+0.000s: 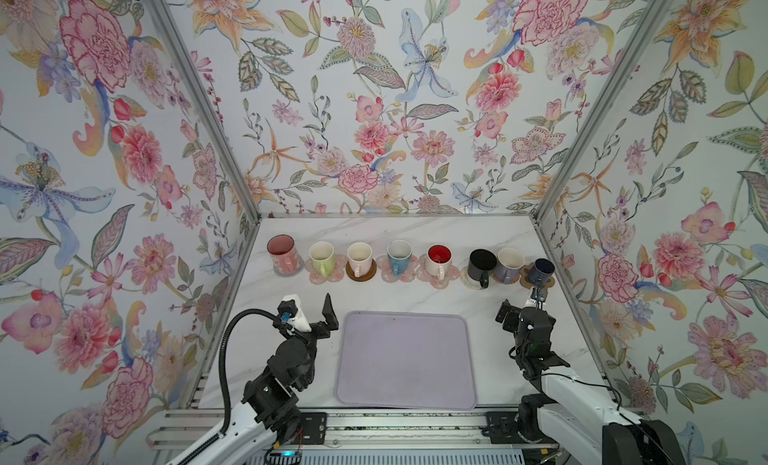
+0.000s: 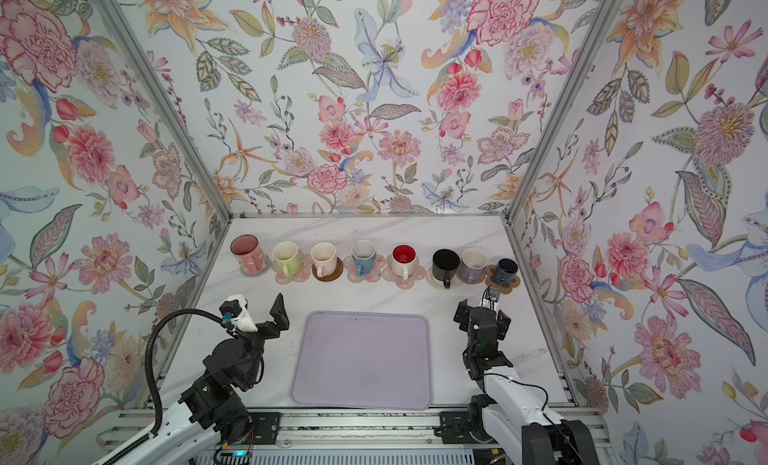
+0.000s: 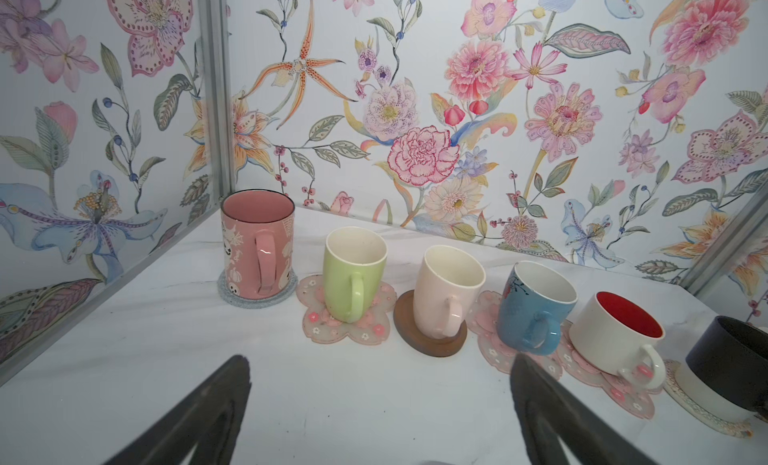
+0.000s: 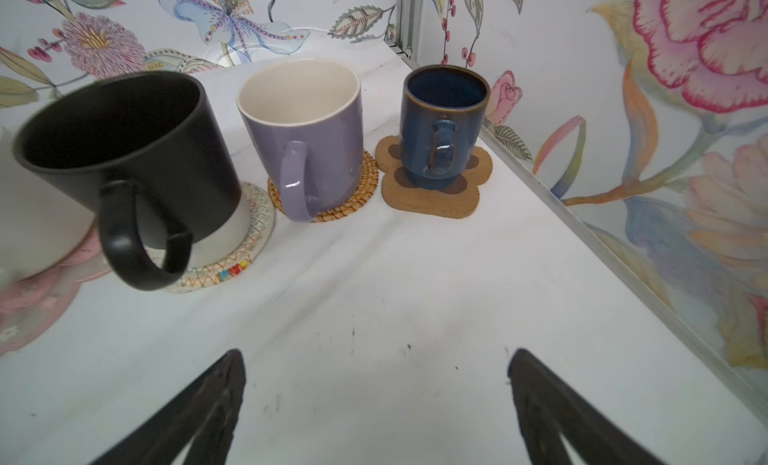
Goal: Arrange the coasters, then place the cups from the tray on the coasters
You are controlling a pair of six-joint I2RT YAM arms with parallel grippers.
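The left pincer and the right pincer both gape wide, empty, over the tabletop. Beyond them eight mugs, from pink mug to navy mug, stand on eight coasters. One lavender tray lies between the arms.

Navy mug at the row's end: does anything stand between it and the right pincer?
Nothing visible does. In the right wrist view only bare table lies between the open right pincer and the navy mug on its paw coaster. The lavender mug stands beside it, apart, off that line.
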